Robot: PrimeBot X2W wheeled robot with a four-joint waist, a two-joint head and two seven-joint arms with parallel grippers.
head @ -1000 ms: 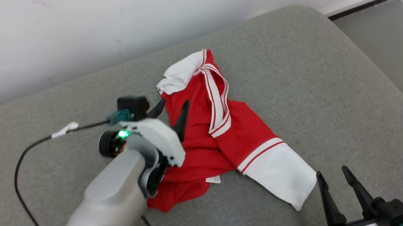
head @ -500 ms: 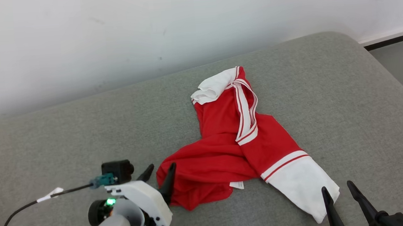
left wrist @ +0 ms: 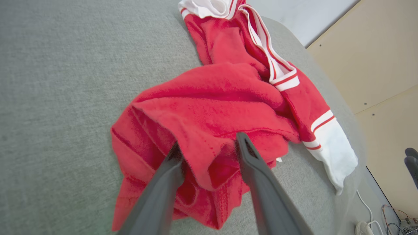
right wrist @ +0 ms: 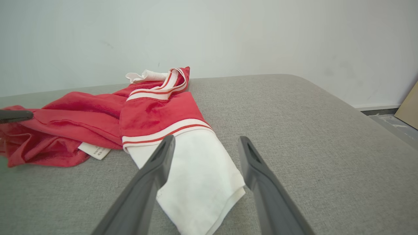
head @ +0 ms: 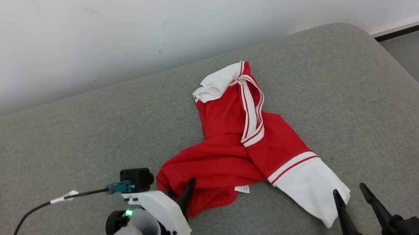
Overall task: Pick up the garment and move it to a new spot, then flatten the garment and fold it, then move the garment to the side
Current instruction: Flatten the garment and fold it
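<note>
One red garment (head: 220, 161) with white trim is shown lying crumpled near the middle of a grey upholstered surface (head: 85, 141), below a pale wall (head: 115, 35). A white sleeve end (head: 310, 188) is spread toward the robot's right, and a striped band (head: 252, 118) is draped across the upper part.

The left gripper (head: 180, 187) is set at the garment's near-left bunch. In the left wrist view its jaws are seen spread, with a raised fold of red cloth standing between the two fingers (left wrist: 156, 182). The cloth is not squeezed yet. The right gripper (head: 348, 189) is held just beside the white sleeve end, with its jaws spread wide and nothing gripped.

The garment is judged to be light, soft and limp, so sagging and unfolding are to be expected once it is lifted. A thick bunched fold, such as the one between the left fingers, is judged a sound hold, whereas a single thin layer could slip free. The sleeve end is judged a good second hold for the right gripper.
</note>
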